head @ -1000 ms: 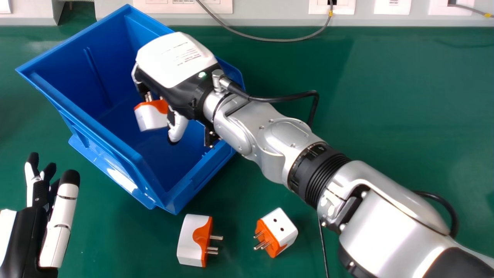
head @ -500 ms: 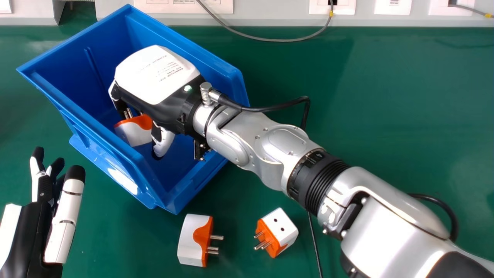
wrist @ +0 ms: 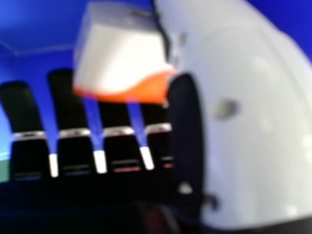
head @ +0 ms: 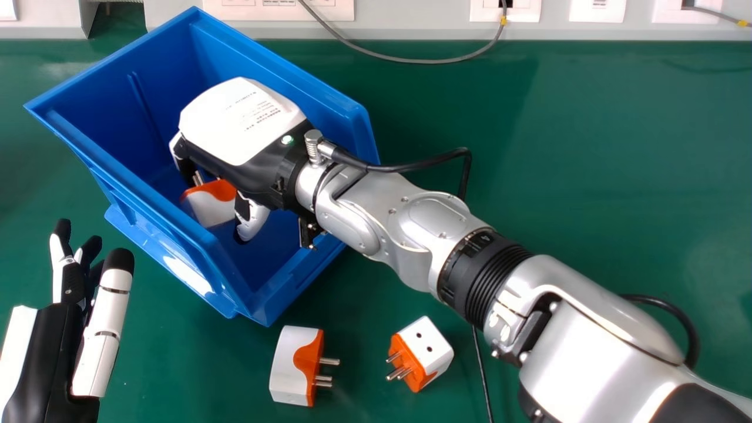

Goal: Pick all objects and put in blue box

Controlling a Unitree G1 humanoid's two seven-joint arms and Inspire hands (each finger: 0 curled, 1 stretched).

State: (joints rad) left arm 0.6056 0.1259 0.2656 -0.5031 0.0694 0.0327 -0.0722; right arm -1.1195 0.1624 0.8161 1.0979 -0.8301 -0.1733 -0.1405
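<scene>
Over the inside of the blue box (head: 228,317) hangs my right hand (head: 238,120), back up. It grips a white and orange plug adapter (head: 212,207) between fingers and thumb, with metal pins near the fingers. In the right hand view, my right hand (wrist: 253,122) has its thumb beside the same adapter (wrist: 122,58), which lies across the fingers; blue walls surround them. Two more adapters rest on the green table: one (head: 291,364) on its side below the box, another (head: 427,349) farther right with its socket face showing. My left hand (head: 103,329) is open, left of the box.
A grey cable (head: 411,60) loops over the table's back edge from the socket panel (head: 282,9). My silver right forearm crosses the box's right rim, with a black cable (head: 423,150) bowed above it. Green tabletop (head: 587,153) stretches to the right.
My right hand has moved left and down into the box with its adapter, then shifted slightly back right. My left hand has moved slightly up and right. The two table adapters are unmoved.
</scene>
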